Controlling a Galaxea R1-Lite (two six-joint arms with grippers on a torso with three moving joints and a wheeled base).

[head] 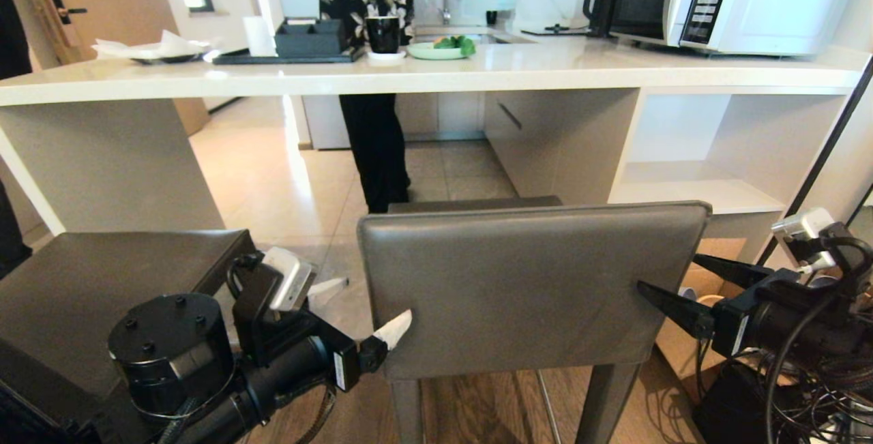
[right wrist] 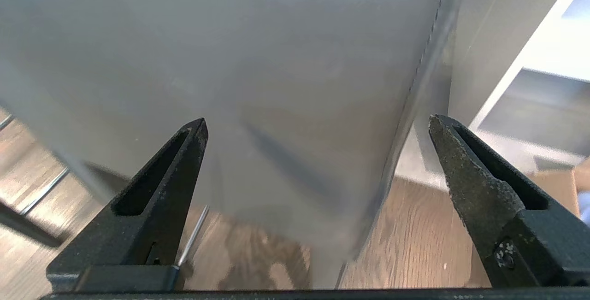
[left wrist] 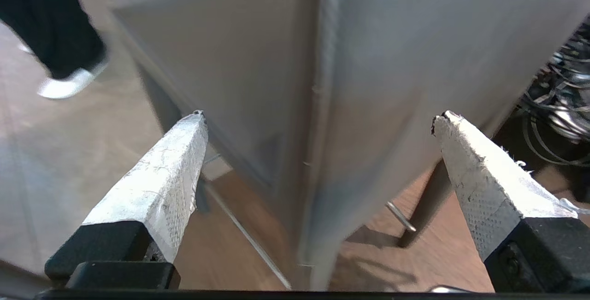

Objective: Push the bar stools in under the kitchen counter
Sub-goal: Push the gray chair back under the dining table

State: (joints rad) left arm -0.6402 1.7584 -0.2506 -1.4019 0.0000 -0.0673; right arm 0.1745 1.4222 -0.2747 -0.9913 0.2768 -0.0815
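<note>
Stool [head: 532, 280] at 6 o'clock short of the counter [head: 436, 72], seat not yet under; left gripper [head: 361, 321] at 9 and right gripper [head: 689, 290] at 3 straddle its backrest edges, jaws spread wide, empty, seemingly braced to shove.

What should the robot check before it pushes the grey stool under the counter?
1. Left claw open at the stool backrest's left edge: ok.
2. Right claw open at its right edge: ok.
3. Gap under the kitchen counter straight ahead: ok.
4. Person standing beyond the counter, away from the path: ok.
5. Second stool out of the way, on the left: ok.
6. Claws touching the backrest: cannot tell.
</note>
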